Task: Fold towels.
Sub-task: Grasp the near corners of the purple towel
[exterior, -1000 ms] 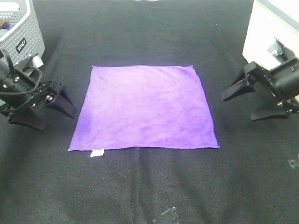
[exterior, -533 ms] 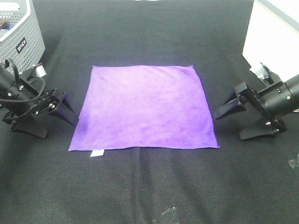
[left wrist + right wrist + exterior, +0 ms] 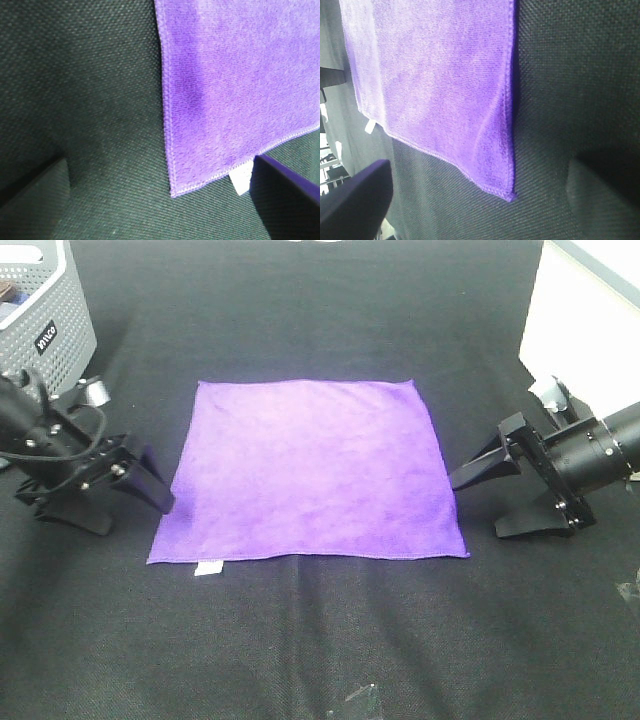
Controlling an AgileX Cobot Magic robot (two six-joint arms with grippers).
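The purple towel lies flat and spread out on the black table cover, with its white tag at the near left corner. My left gripper is open and empty, low beside the towel's left edge near that corner. In the left wrist view the towel corner and tag lie between the open fingers. My right gripper is open and empty, low beside the towel's right edge near the near right corner. The right wrist view shows that towel corner between the fingers.
A grey perforated basket stands at the back left. A white box stands at the back right. A small piece of clear film lies near the front edge. The black cover spreads over the whole table.
Both grippers have moved inward and down toward the towel's near corners. The towel has not moved.
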